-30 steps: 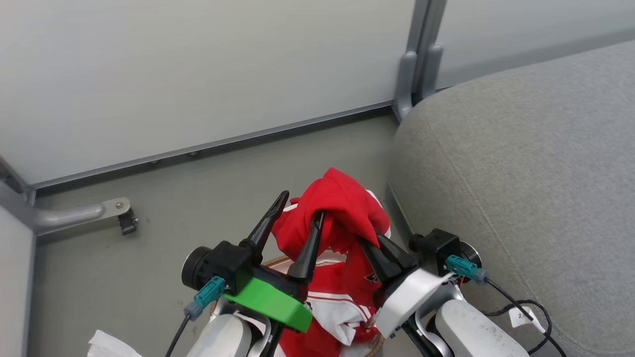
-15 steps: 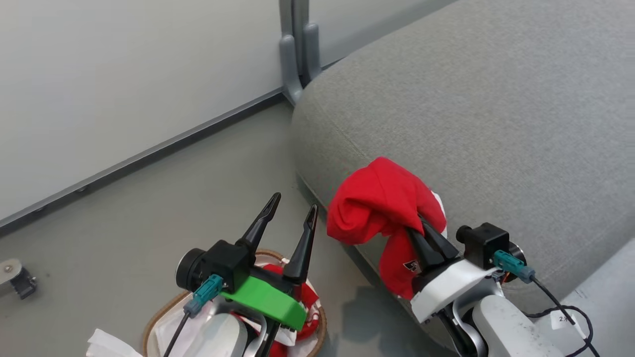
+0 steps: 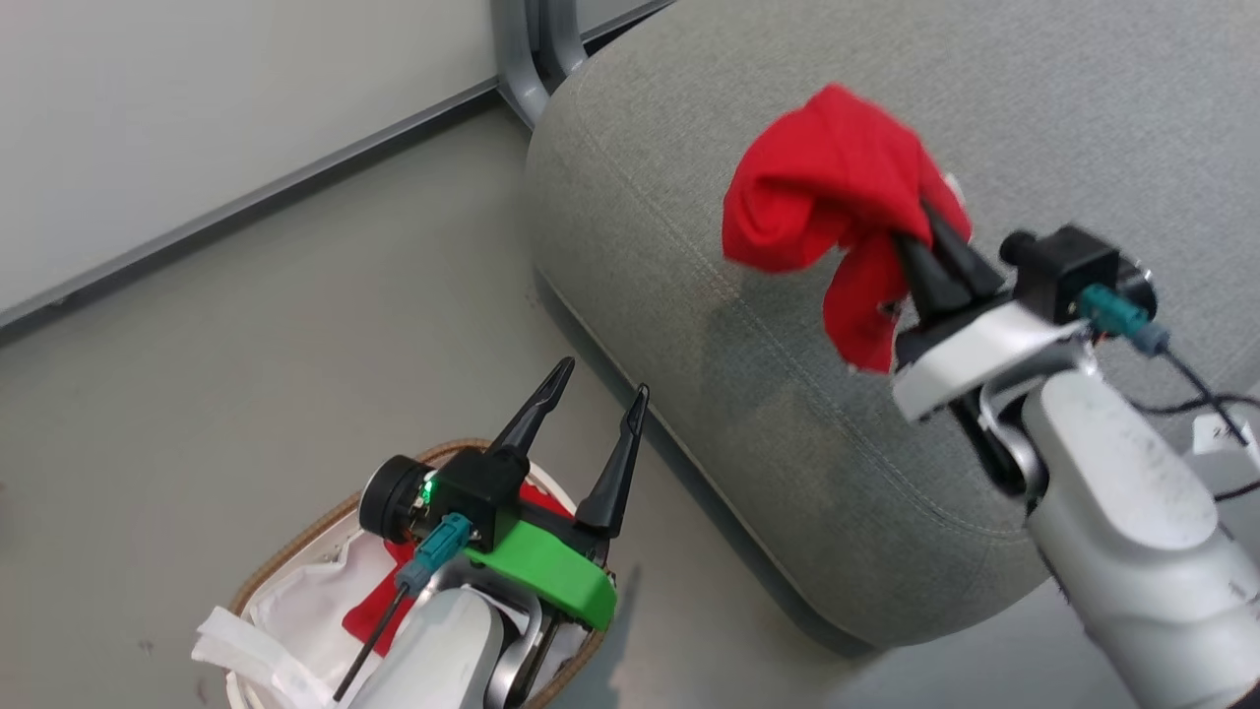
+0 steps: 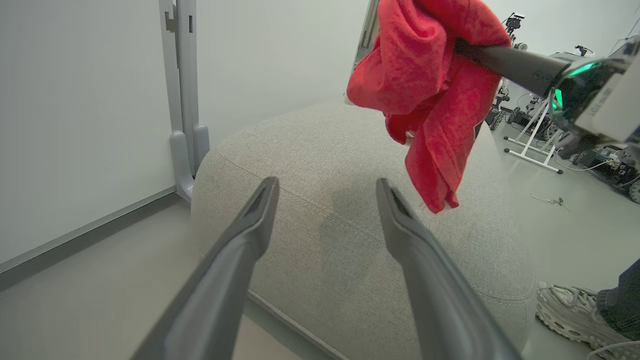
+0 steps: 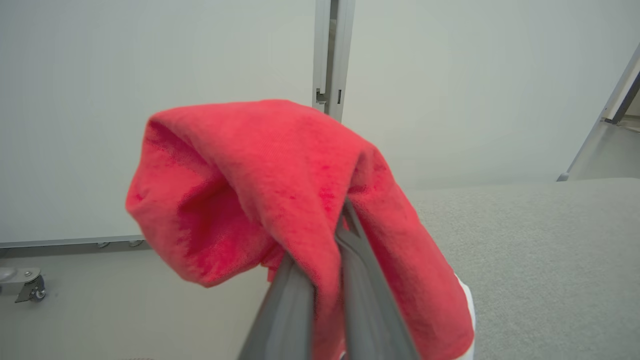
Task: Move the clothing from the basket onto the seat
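Red garment pinched by my right gripper, seat beneath its jaws: carry step. Next I lower, release. Left gripper gapes, empty.

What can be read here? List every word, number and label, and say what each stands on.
No text reads clearly.
Dark lettering on the white plastic mount of the right pincer: too blurred to read.
Marks on the white paper tag at the head view's right edge: too small, blurred.
Dark print patch on the held soft red garment: folded over, unreadable.
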{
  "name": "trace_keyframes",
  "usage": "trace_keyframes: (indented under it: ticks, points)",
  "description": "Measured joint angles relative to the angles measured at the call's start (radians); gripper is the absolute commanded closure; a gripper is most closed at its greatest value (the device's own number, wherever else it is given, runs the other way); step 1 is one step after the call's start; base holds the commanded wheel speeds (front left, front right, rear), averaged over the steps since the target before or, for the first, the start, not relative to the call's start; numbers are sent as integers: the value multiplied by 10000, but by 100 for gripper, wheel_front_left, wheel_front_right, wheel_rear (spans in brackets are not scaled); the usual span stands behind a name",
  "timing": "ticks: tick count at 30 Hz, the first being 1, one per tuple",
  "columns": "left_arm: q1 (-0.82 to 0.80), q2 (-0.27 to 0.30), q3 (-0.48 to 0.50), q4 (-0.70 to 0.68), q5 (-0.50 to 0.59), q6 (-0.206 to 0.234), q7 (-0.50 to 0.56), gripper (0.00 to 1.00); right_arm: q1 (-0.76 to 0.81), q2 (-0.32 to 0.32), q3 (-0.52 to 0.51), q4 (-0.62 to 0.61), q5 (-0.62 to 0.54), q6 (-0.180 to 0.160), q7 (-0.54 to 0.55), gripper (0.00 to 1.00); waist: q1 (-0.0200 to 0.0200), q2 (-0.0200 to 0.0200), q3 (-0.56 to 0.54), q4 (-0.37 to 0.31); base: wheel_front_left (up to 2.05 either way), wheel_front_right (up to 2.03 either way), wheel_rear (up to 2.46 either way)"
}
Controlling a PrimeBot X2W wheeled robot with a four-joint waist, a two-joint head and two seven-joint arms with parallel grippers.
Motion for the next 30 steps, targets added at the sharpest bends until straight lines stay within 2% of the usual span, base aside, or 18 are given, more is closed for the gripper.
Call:
trace_keyframes:
  ticks: [7,15,21,28,29,30]
  points:
    - [-658,111,-48,-56,113,-10,0,0,-2745,-788,-213,940,-458,2,0,100,0,0,1042,699,0,0,0]
    - [-1272,244,-142,-385,314,-10,0,0,-4827,-1373,-1549,2771,-1070,4,-2,100,1,0,2290,1711,0,0,0]
    - [-1564,249,-150,-686,428,-10,0,0,-5290,-1845,-2861,4240,-1737,4,-2,100,1,0,3091,2476,0,0,0]
    - [-1643,320,4,-721,506,-10,-2,0,-4618,-1699,-5193,5497,-2401,4,-2,100,1,0,3872,3144,0,0,0]
    - [-1635,330,25,-681,504,-10,0,0,-4468,-1653,-5482,5672,-2493,4,-2,74,2,0,3952,3224,0,0,0]
    - [-1624,349,33,-660,504,-10,0,0,-4366,-1609,-5682,5772,-2548,4,0,0,2,0,4004,3283,0,0,0]
